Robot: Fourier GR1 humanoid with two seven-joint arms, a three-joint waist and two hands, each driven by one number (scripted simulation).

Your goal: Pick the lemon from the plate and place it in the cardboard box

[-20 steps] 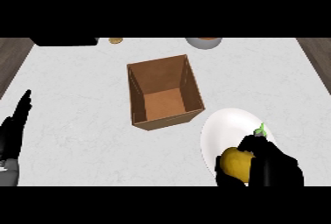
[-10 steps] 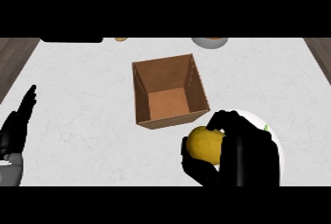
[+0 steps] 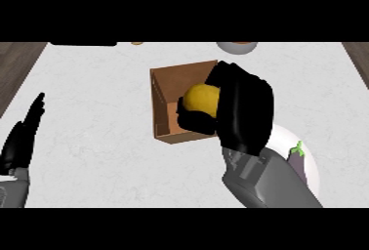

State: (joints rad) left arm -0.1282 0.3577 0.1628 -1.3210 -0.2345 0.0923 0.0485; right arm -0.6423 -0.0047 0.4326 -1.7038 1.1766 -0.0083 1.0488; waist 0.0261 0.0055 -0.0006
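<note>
Left hand (image 3: pixel 23 139) resting at the left edge with fingers straight and pressed together, cardboard box (image 3: pixel 167 105) sitting open on the white counter (image 3: pixel 93 78), right hand (image 3: pixel 241 110) curling fingers and thumb round the lemon (image 3: pixel 200 99) over the box, plate (image 3: pixel 284 141) holding an eggplant (image 3: pixel 299 161) at right.

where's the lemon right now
In the head view the lemon sits right of centre, held in the right hand above the open cardboard box, up-left of the plate.

White marbled counter (image 3: pixel 108 97), dark wood edges (image 3: pixel 18 63)
</note>
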